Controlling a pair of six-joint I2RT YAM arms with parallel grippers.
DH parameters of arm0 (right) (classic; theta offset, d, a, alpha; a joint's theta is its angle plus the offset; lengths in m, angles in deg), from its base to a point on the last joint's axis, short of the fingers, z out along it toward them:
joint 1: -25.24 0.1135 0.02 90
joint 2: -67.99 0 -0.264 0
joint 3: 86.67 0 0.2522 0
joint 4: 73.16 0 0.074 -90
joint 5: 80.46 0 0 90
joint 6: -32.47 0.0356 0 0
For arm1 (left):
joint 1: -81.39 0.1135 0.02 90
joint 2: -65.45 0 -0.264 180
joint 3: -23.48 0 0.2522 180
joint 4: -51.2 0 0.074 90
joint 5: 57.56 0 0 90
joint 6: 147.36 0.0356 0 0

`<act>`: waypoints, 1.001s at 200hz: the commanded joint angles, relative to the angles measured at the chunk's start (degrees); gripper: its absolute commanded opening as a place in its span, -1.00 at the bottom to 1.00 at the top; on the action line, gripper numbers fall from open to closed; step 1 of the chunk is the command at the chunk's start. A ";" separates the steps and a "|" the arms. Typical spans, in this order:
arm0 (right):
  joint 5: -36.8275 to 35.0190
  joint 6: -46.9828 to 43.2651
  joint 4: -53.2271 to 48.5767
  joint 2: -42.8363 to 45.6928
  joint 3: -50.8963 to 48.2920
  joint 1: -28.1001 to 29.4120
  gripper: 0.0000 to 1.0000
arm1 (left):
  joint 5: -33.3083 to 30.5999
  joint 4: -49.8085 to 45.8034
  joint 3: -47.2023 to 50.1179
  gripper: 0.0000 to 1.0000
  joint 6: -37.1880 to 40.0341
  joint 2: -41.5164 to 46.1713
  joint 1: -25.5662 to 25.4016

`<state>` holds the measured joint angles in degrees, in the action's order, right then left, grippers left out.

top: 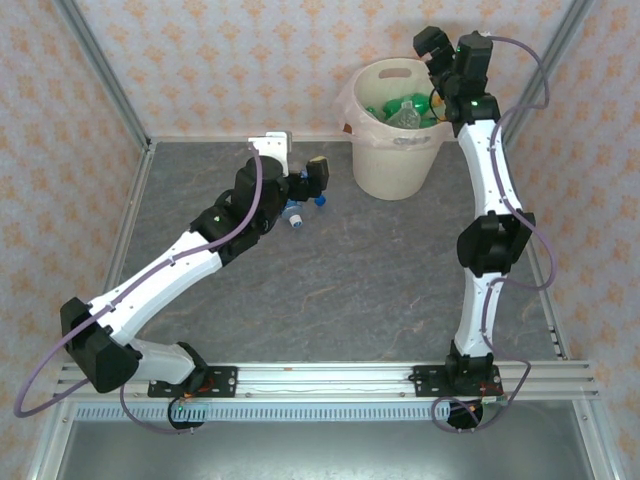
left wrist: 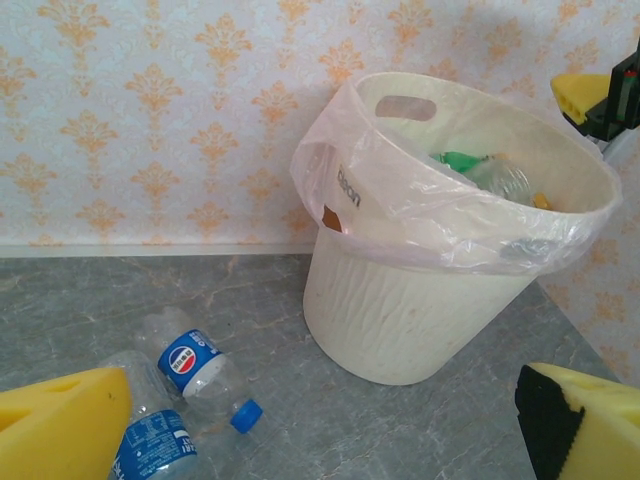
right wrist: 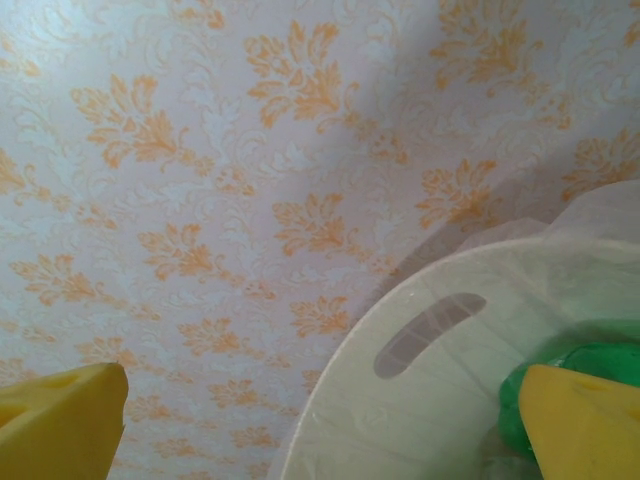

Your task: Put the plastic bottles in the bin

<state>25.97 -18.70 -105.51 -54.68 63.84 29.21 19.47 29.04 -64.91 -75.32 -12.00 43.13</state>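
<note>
Left gripper: jaws released and spread wide, grasping nothing, yellow pads at the two lower corners of the left wrist view. High over the grey marbled counter.

Just ahead of the left-hand pad, two clear plastic bottles lying on their sides, touching each other, both with blue labels. Blue cap of the farther one turned toward the right. Beyond these, near but apart, the bin: round, cream-white, upright on the counter by the orange-patterned wallpaper. Thin clear bag liner draped over its rim, handle slot on the far wall. Inside, a green bottle beside a clear bottle.

Seen from above: left arm stretched from its base toward the middle of the counter, gripper to the left of the bin and over the two loose bottles.

Right gripper: jaws likewise released, wide apart, grasping nothing. Between them in the right wrist view, the bin's inner wall and slot, with a green bottle just beside the right-hand pad; touching or not, cannot tell. From above, right arm reaching up the right side, gripper held over the bin's right rim.
</note>
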 commanded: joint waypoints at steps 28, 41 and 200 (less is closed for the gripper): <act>-0.58 -5.10 -2.03 8.19 -3.08 0.06 0.99 | -2.31 -1.11 -1.85 0.99 -0.78 -2.66 -0.04; 0.29 -6.31 -2.28 9.88 -4.48 0.06 0.99 | -2.84 -0.77 -1.70 0.98 -1.65 -3.31 0.29; 9.88 -18.32 3.85 41.72 -40.58 2.23 0.99 | 7.29 -2.61 1.78 0.81 -26.15 -12.75 12.28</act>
<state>33.86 -35.62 -106.78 -19.62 27.82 31.28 23.90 28.64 -63.92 -95.67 -22.40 54.26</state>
